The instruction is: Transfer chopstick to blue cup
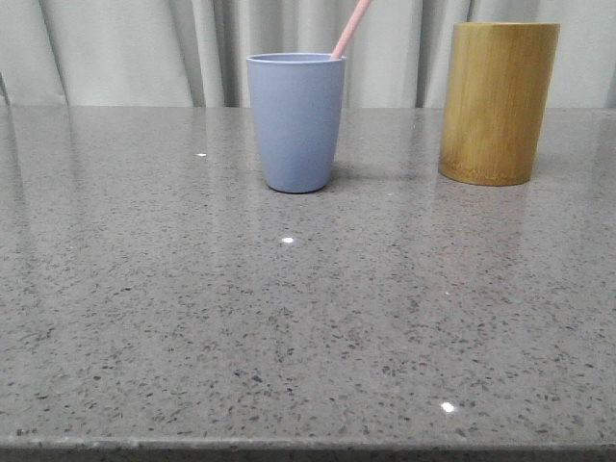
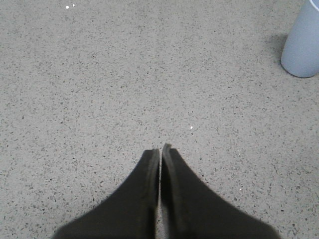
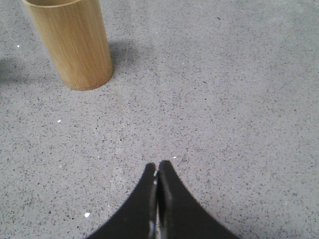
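while a pale pink chopstick (image 1: 350, 29) leans out of the blue cup (image 1: 295, 120) on the speckled grey countertop (image 1: 289, 318), the bamboo holder (image 1: 498, 101) stands just to its right. both the left gripper (image 2: 160, 149) and the right gripper (image 3: 156, 167) hang above bare stone, jaws pressed together, holding nothing.

The blue cup (image 1: 295, 122) is a matte, pale blue-grey tumbler with no handle, narrowing slightly toward its base, and it stands upright toward the back of the speckled grey tabletop (image 1: 289, 318). A thin, pale pink chopstick (image 1: 350, 29) rises out of its mouth, resting against the rim on the right side and leaning up to the right, with its upper end cut off by the frame.
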Motion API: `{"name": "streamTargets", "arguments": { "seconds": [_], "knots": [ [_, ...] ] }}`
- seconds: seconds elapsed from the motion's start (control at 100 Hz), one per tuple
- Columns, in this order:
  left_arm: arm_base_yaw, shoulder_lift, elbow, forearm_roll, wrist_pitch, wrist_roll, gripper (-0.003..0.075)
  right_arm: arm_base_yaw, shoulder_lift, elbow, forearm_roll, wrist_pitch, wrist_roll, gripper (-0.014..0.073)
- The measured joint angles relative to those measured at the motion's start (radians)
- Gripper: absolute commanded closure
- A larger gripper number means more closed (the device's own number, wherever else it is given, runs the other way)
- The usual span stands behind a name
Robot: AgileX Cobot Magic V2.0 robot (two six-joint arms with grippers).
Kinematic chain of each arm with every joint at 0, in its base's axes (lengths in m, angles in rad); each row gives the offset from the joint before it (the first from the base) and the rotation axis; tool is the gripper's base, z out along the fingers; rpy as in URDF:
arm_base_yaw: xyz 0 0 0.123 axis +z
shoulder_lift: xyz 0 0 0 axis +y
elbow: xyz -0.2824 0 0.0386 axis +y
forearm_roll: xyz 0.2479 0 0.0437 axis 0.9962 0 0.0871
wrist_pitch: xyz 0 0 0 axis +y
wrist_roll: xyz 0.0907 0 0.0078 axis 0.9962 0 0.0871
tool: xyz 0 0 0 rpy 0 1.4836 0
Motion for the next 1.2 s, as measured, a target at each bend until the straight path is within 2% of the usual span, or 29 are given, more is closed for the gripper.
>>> {"name": "streamTargets", "arguments": {
  "seconds": [0.76, 0.86, 1.05, 1.2],
  "knots": [
    [0.0, -0.004, 0.008, 0.016, -0.016, 0.0, 0.0739, 0.0, 0.0, 0.0, 0.0, 0.0, 0.0, 0.0661],
    [0.0, -0.031, 0.049, 0.028, -0.119, 0.0, 0.0739, 0.0, 0.0, 0.0, 0.0, 0.0, 0.0, 0.0661],
    [0.0, -0.176, 0.237, 0.05, -0.462, 0.0, 0.0739, 0.0, 0.0, 0.0, 0.002, 0.0, 0.0, 0.0661],
    [0.011, -0.34, 0.416, 0.084, -0.613, 0.0, 0.0739, 0.0, 0.0, 0.0, 0.002, 0.0, 0.0, 0.0661]
  ]
}}
